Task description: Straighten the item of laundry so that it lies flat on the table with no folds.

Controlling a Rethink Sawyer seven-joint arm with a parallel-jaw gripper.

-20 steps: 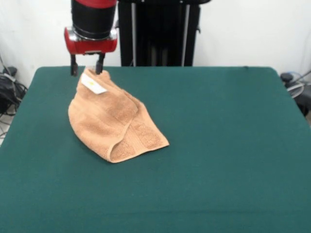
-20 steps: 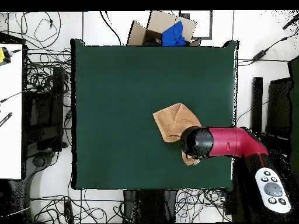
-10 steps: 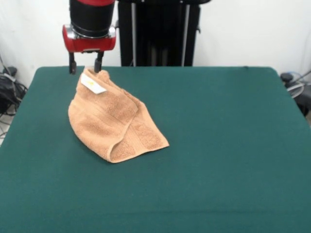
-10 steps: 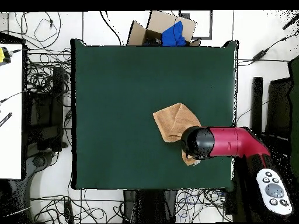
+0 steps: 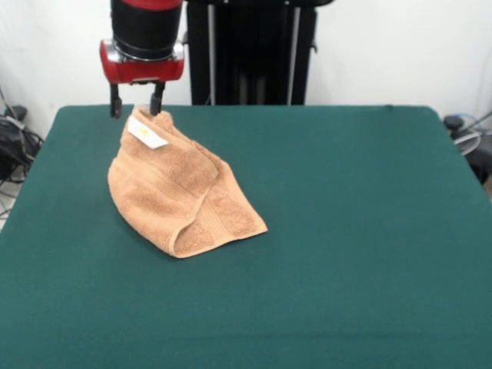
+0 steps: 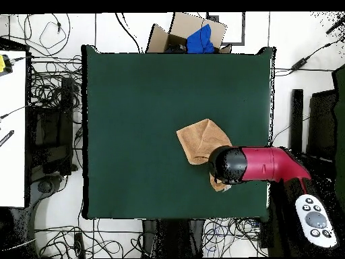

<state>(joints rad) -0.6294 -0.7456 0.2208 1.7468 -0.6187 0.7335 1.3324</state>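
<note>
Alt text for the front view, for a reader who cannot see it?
A peach towel lies folded and bunched on a green table, its white tag near the raised far corner. The red and black arm's open pincer hangs well above that corner, both fingers clear of it.

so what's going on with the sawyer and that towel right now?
The gripper hangs open well above the far corner of the peach-orange towel, the corner with the small white tag; its fingers are clear of that raised tip and hold nothing. The towel is folded over on itself in a rumpled wedge on the green table, so it is not flat yet. From overhead, the arm covers the towel's middle.
</note>
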